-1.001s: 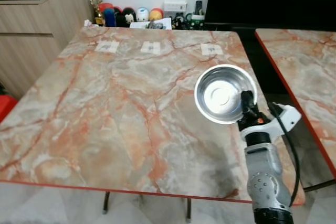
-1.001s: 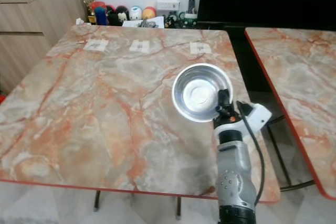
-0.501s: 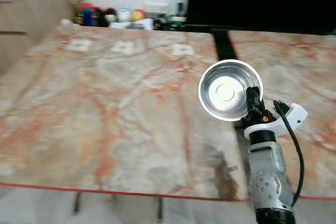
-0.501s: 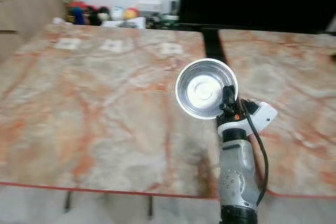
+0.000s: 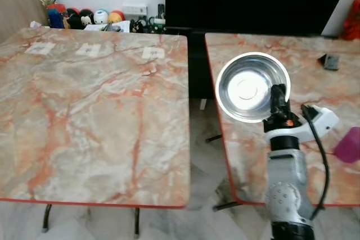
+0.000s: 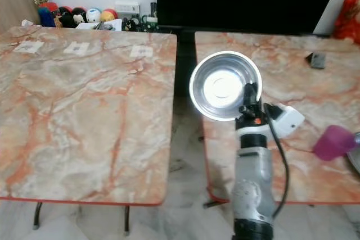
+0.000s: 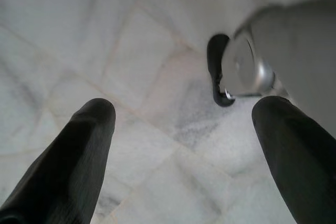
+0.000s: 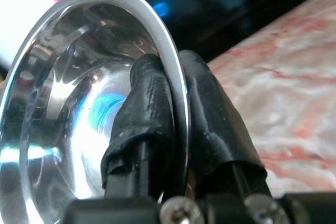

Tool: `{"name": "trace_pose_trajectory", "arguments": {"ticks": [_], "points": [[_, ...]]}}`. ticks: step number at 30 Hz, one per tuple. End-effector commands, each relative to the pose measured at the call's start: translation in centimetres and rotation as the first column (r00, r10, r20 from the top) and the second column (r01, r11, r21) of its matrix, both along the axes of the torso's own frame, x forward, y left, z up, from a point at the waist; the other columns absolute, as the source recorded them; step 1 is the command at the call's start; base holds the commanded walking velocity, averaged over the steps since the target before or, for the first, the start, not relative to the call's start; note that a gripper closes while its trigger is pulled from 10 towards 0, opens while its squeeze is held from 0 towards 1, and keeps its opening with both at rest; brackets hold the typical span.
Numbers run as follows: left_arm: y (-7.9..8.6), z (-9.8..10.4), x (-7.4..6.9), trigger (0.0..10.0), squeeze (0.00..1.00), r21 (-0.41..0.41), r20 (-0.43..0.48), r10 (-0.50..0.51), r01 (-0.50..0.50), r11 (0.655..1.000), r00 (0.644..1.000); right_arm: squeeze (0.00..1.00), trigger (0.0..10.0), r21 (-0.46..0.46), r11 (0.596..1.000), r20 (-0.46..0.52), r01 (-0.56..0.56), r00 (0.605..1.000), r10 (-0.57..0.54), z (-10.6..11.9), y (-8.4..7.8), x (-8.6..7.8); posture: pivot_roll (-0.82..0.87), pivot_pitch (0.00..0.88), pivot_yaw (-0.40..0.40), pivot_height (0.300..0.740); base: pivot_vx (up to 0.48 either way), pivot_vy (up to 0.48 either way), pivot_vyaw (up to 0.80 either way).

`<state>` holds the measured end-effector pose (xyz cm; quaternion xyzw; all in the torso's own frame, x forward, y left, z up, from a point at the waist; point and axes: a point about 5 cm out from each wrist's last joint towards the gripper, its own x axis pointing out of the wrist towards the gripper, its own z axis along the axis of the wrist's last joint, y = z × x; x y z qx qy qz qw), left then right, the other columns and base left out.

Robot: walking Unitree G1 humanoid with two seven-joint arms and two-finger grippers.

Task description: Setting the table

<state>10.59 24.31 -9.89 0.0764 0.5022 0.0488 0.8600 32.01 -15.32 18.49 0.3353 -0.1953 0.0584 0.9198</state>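
Observation:
A shiny steel bowl [image 5: 251, 86] is held up in the air, tilted so its inside faces me, over the left edge of the right marble table [image 5: 315, 82]. My right gripper [image 5: 277, 96] is shut on the bowl's rim, one finger inside and one outside, as the right wrist view shows on the bowl [image 8: 84, 103] with the fingers [image 8: 149, 114] pinching its rim. My left gripper [image 7: 184, 145] hangs open above the pale tiled floor.
A second marble table [image 5: 90, 111] stands on the left, with a gap between the two tables. A pink cup [image 5: 350, 144] and a small dark object [image 5: 332, 61] sit on the right table. Toys and clutter [image 5: 95, 18] line the back wall to the left of a dark screen.
The camera has swung to the right, bringing the right table into view. The bowl, still in the right gripper, has come off the left table's right edge to over the right table's left edge.

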Motion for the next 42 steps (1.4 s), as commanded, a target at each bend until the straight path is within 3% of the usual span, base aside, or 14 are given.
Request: {"name": "trace_pose_trajectory", "arguments": {"ticks": [1,9,21,23,27,31,35,39,42], "points": [[-0.1,0.0,0.2,10.0,0.00,-0.006,-0.003,-0.007,0.007,1.000,1.000,0.00,10.0,-0.002,0.999,0.046,0.034,0.998,-0.033,1.0,-0.7,-0.3,0.01,0.074,-0.007,0.740,0.000,-0.458,0.00],[-0.1,0.2,1.0,10.0,0.00,-0.005,0.010,-0.001,0.001,1.000,1.000,0.00,10.0,-0.002,0.998,0.065,0.055,0.996,-0.055,1.5,-1.0,-0.3,0.01,0.082,-0.008,0.740,0.000,-0.455,0.00],[-1.1,-0.1,0.6,10.0,0.00,-0.013,0.008,-0.003,0.003,1.000,1.000,0.00,10.0,-0.027,0.989,0.078,0.144,0.987,-0.141,2.1,-2.2,-0.5,0.00,0.094,-0.008,0.740,0.000,-0.454,0.00],[-1.1,-0.2,0.5,10.0,0.00,-0.014,0.008,0.000,0.000,1.000,1.000,0.00,10.0,-0.028,0.984,0.080,0.174,0.982,-0.171,2.2,-2.6,-0.6,0.00,0.095,-0.009,0.740,0.000,-0.392,0.00],[-1.2,-0.4,-0.3,10.0,0.00,-0.011,0.000,0.015,-0.015,1.000,1.000,0.00,10.0,0.030,0.948,0.050,0.318,0.946,-0.319,2.2,-4.9,-1.1,0.00,0.103,-0.008,0.740,0.000,0.000,0.00],[-1.0,-0.4,-0.6,10.0,0.00,-0.009,-0.005,0.014,-0.014,1.000,1.000,0.00,10.0,0.033,0.928,0.040,0.372,0.927,-0.373,2.3,-5.8,-1.5,0.00,0.107,-0.005,0.740,0.000,0.000,0.00],[-0.8,-0.3,-0.2,10.0,0.00,-0.005,-0.002,0.009,-0.009,1.000,1.000,0.00,10.0,0.048,0.889,-0.039,0.456,0.890,-0.454,1.7,-6.6,-2.1,-0.01,0.110,-0.003,0.740,0.000,0.000,0.00],[-0.8,-0.2,0.2,10.0,0.00,-0.005,0.003,0.007,-0.007,1.000,1.000,0.00,10.0,-0.031,0.878,-0.113,0.478,0.871,-0.478,0.6,-6.4,-2.0,-0.01,0.110,-0.002,0.740,0.000,0.000,0.00],[-0.7,-0.1,0.4,10.0,0.00,-0.005,0.007,0.004,-0.004,1.000,1.000,0.00,10.0,-0.133,0.880,-0.302,0.456,0.827,-0.474,-2.2,-6.3,-1.5,-0.01,0.108,0.001,0.740,0.000,0.000,0.00]]}}
